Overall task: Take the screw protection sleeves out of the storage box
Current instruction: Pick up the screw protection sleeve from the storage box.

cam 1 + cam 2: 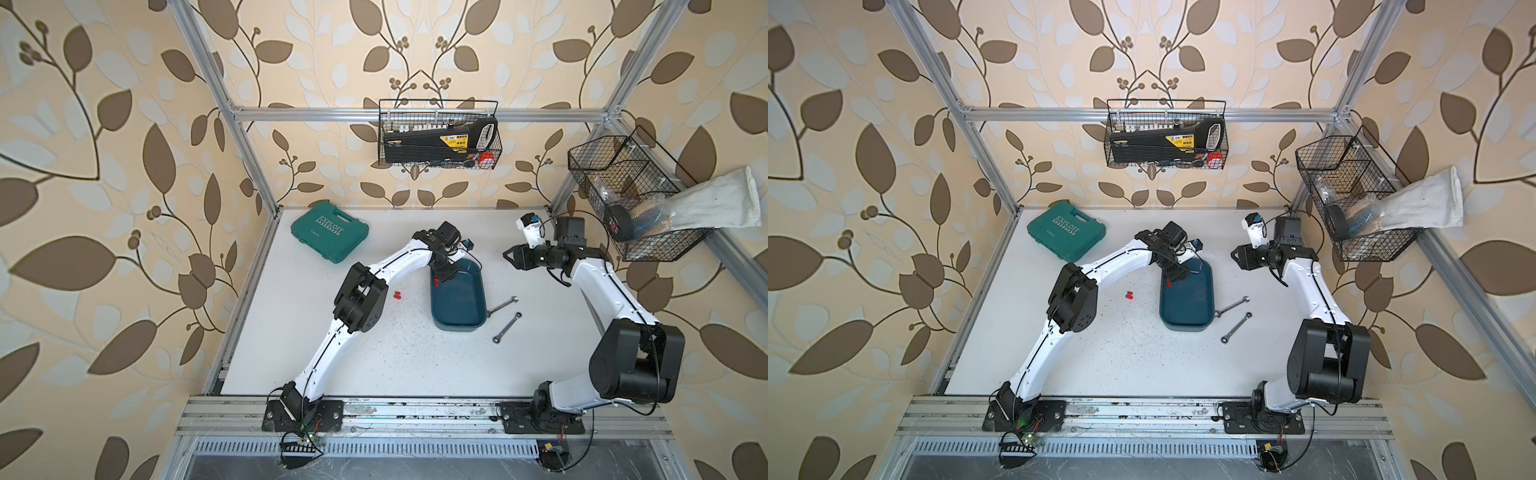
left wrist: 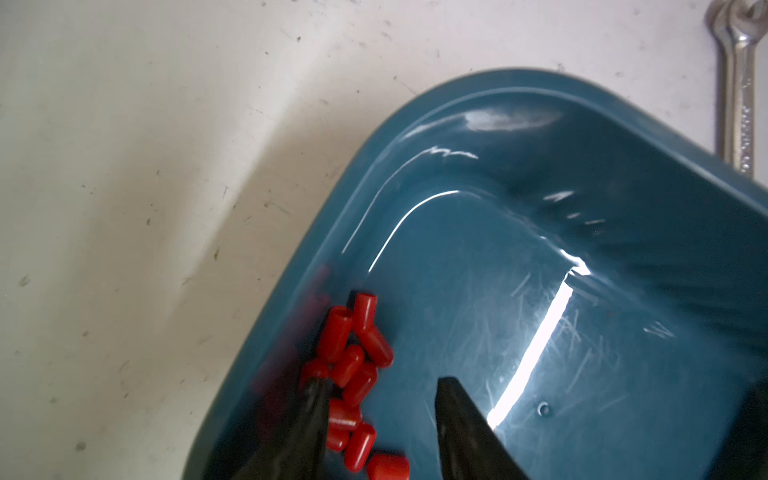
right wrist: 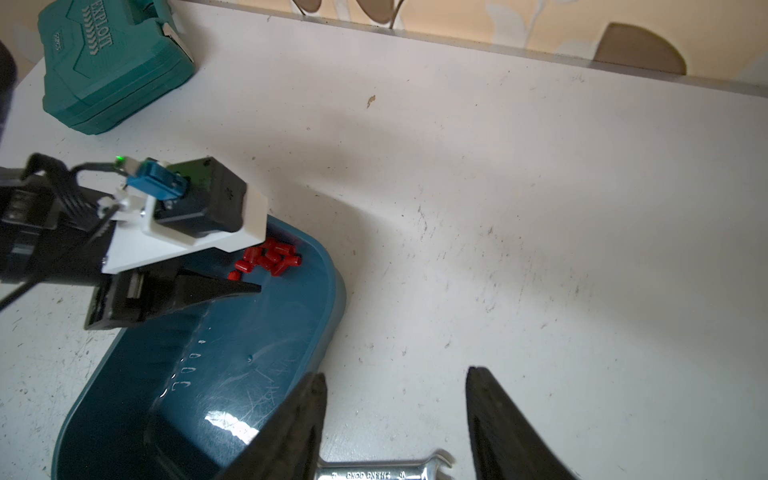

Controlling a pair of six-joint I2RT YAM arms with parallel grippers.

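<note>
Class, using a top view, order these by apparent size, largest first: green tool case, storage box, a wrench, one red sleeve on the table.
Green tool case and storage box: too alike to rank; the left arm covers part of the box.
Then the wrench.
Smallest: the red sleeve.

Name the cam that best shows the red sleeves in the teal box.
Left wrist: the sleeves are close, each one distinct. Right wrist shows them as a small cluster. Both top views give only a red speck.

White table (image 1: 415, 365), storage box (image 1: 457, 328), green tool case (image 1: 329, 233), two wrenches (image 1: 502, 306), two red sleeves (image 1: 397, 296)
</note>
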